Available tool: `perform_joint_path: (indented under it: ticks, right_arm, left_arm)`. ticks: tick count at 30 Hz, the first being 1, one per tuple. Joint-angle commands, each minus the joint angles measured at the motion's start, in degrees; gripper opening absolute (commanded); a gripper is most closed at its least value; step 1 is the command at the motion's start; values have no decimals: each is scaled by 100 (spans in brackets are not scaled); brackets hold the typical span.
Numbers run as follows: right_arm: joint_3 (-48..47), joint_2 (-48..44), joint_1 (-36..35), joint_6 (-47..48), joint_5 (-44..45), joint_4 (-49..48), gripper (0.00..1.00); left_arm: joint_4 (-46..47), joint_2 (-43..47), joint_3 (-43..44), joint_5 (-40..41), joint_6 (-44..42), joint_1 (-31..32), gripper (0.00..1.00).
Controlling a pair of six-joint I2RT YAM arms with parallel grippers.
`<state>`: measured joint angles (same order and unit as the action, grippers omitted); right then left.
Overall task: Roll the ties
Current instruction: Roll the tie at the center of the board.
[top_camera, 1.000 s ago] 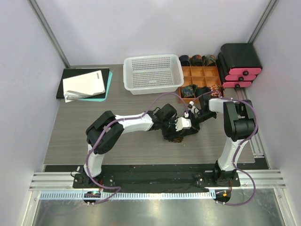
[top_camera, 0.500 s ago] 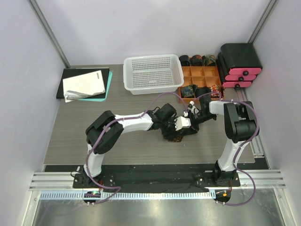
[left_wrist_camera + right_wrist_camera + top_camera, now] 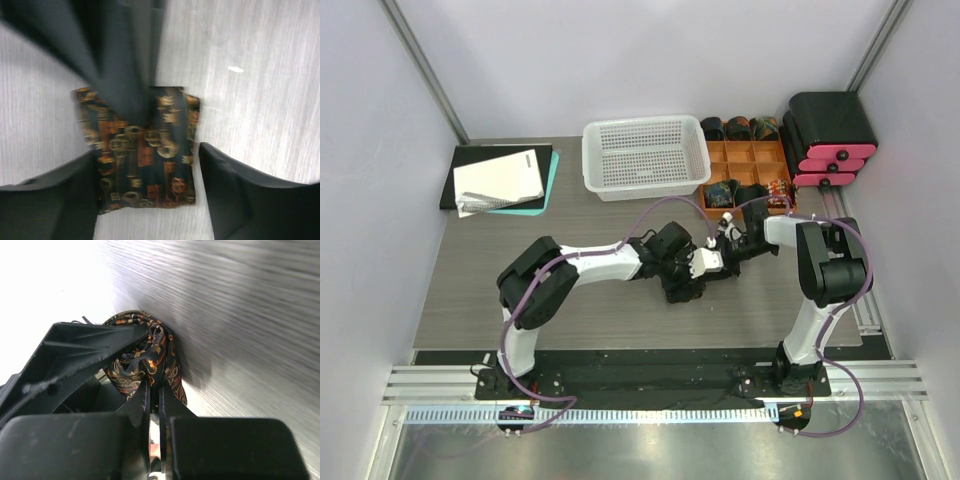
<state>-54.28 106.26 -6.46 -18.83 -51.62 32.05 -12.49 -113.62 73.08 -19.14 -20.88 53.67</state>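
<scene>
The tie (image 3: 142,160), dark with a brown-gold key pattern, lies as a short rolled bundle on the grey table; in the top view the tie (image 3: 682,290) is a dark mass between the two arms. My left gripper (image 3: 147,200) is open, its fingers (image 3: 240,200) on either side of the bundle's near end. My right gripper (image 3: 154,390) is shut on a fold of the tie (image 3: 145,357), reaching in from the far side. In the top view the left gripper (image 3: 680,280) and right gripper (image 3: 708,272) meet over the bundle.
A white mesh basket (image 3: 645,155) stands behind. An orange divider tray (image 3: 750,160) to its right holds several rolled ties (image 3: 725,192). A black and pink drawer unit (image 3: 830,140) is at the far right. Notebooks (image 3: 500,180) lie at the back left.
Both grippers and the tie bundle are about where they were. The right gripper has closed on the tie.
</scene>
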Motion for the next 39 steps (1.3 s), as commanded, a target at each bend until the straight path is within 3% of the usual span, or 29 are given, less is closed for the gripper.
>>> perform_joint_path:
  ticks: [1, 2, 3, 4, 10, 17, 26, 31, 34, 37, 38, 39]
  right_arm:
    - [-196, -518, -172, 28, 477, -209, 1]
    - [-232, -579, -172, 37, 486, -182, 1]
    - [-258, -632, -172, 81, 521, -156, 1]
    - [-258, -728, -163, 99, 538, -147, 1]
    - [-135, -642, -277, 301, 477, -129, 1]
    - [-65, -641, -373, 55, 485, -454, 1]
    - [-109, -571, -453, -165, 530, -577, 1]
    - [-100, -632, -453, -191, 433, -586, 1]
    - [-126, -632, -453, -252, 398, -595, 1]
    - [-162, -633, -444, -305, 372, -595, 1]
    - [-179, -624, -435, -349, 363, -586, 1]
    - [-205, -624, -435, -358, 345, -604, 1]
  left_arm:
    - [-255, 294, -645, -142, 383, -199, 79]
    - [-193, 436, -707, -282, 427, -251, 84]
    - [-131, 612, -768, -405, 471, -382, 99]
    - [130, 935, -943, -537, 619, -453, 100]
    - [1047, 1712, -1568, -662, 306, -779, 100]
    - [862, 1001, -885, -1232, 452, -718, 100]
    - [1143, 113, -532, -838, 594, -463, 100]
    - [1205, -125, -593, -697, 148, -367, 100]
    - [1056, -160, -663, -513, -230, -217, 89]
    - [854, -160, -795, -372, -555, -103, 65]
    - [706, -151, -839, -319, -644, -68, 51]
    - [669, -151, -874, -241, -697, -41, 46]
